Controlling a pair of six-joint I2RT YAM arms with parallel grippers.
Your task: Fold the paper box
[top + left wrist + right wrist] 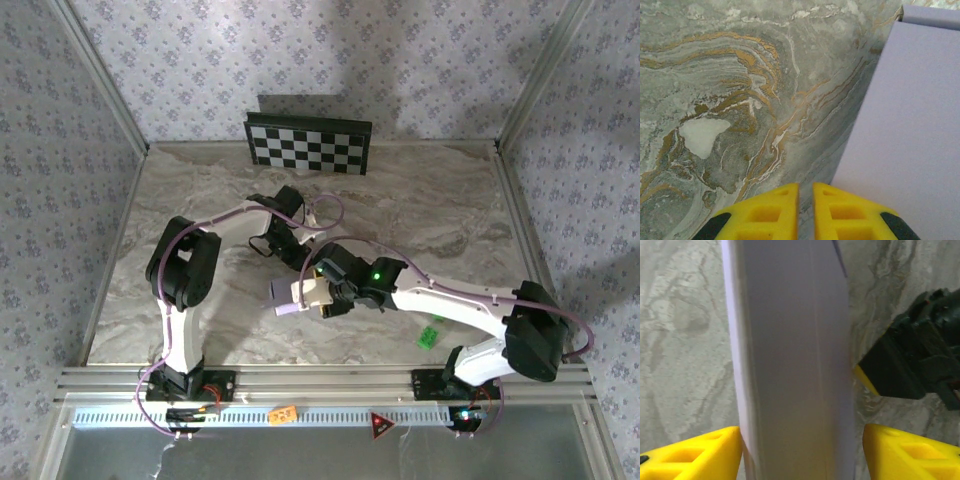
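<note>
From the top camera we are counting two arms, the left arm (185,270) and the right arm (450,300). Both are bending in over the marble table (180,200) toward one paper box (288,300). The box is lying where the two wrists are meeting, with its lavender face showing just past the tip of the right arm. One checkerboard panel (308,143) is standing against the back wall, well beyond both arms. One small green tag (428,337) is sitting on the table just beside the right arm.

In the left wrist view we are looking along the left gripper (806,195). Its two yellow fingers (782,210) are standing almost together, with only a thin slit between them and nothing in it. The paper box is lying ahead and to the right of this gripper as one flat lavender sheet. Its near corner is reaching just beside the right-hand finger, and we cannot tell whether they are touching.

In the right wrist view the right gripper (802,452) is standing wide, with one yellow finger (700,455) on each side of the box. The box is rising straight ahead between them as a tall lavender band. The finger on the left of the picture is sitting against the box's edge, and the other is just beside it. To the right of the box, the left gripper's dark body is meeting its side with one yellow tip.
</note>
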